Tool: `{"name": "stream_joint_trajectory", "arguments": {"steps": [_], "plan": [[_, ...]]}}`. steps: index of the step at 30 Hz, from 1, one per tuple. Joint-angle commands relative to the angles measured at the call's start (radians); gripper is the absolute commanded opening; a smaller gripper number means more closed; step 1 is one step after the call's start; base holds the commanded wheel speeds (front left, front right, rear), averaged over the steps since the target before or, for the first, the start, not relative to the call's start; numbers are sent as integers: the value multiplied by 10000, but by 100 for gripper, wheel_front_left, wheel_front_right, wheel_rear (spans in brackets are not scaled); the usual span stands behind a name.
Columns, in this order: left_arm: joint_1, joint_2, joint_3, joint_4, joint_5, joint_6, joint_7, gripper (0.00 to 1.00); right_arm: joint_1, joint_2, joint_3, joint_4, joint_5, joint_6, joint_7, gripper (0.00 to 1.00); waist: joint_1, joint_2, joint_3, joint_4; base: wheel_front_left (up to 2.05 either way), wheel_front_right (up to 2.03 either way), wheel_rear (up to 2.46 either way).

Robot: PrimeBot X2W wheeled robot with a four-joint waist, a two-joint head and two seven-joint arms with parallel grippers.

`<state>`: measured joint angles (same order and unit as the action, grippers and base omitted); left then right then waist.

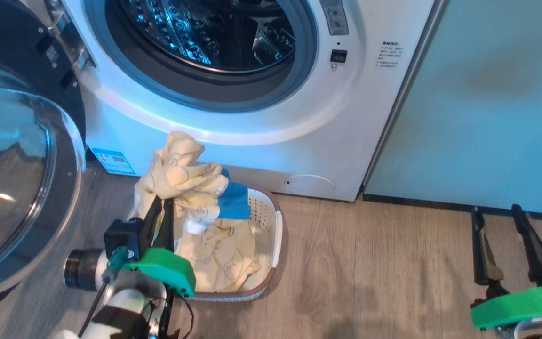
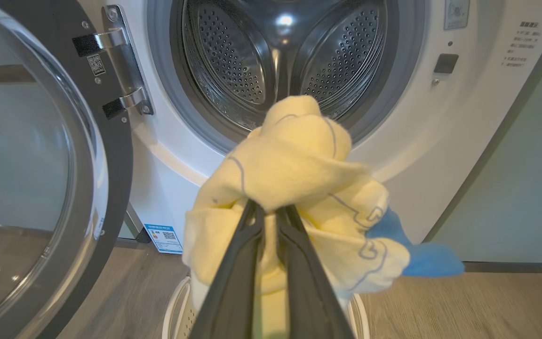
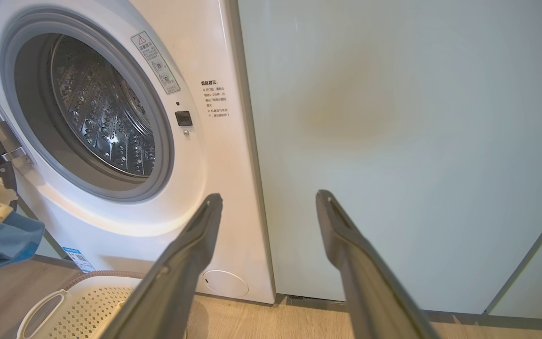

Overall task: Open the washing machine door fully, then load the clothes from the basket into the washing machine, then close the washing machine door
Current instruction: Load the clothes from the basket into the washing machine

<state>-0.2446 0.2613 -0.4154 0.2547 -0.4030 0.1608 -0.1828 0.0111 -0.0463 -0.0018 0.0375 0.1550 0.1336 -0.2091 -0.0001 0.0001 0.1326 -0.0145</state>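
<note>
Left gripper (image 1: 162,203) fingers clamped on cream-yellow printed clothes (image 1: 181,174) above cream perforated plastic basket (image 1: 278,221), right gripper (image 1: 495,209) fingers apart, black-rimmed round glass washing machine door (image 1: 17,179) open.

One washing machine (image 1: 261,141) is counted at the top of the head view, with one door (image 1: 17,188) at the left edge. One basket (image 1: 271,221) is counted at lower centre, and one bundle of clothes (image 1: 181,174) with one blue piece (image 1: 234,200). Two pincers are counted: the left pincer (image 1: 163,200) at lower left and the right pincer (image 1: 496,208) at lower right. One blue sticker (image 1: 113,161) and one round panel cover (image 1: 309,182) are counted.
</note>
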Motion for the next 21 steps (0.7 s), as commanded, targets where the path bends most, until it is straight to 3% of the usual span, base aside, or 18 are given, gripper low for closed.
{"name": "stream_joint_trajectory", "arguments": {"steps": [1,21], "plan": [[-141,347,407,-568,95,102,61,0,-49,-48,141,-424,-121,-29,85,100,1,-1,-196,8,0,0,0],[263,604,312,-1416,59,428,514,0,119,-40,127,-531,61,-29,99,100,1,-1,-260,-97,0,0,0]]}}
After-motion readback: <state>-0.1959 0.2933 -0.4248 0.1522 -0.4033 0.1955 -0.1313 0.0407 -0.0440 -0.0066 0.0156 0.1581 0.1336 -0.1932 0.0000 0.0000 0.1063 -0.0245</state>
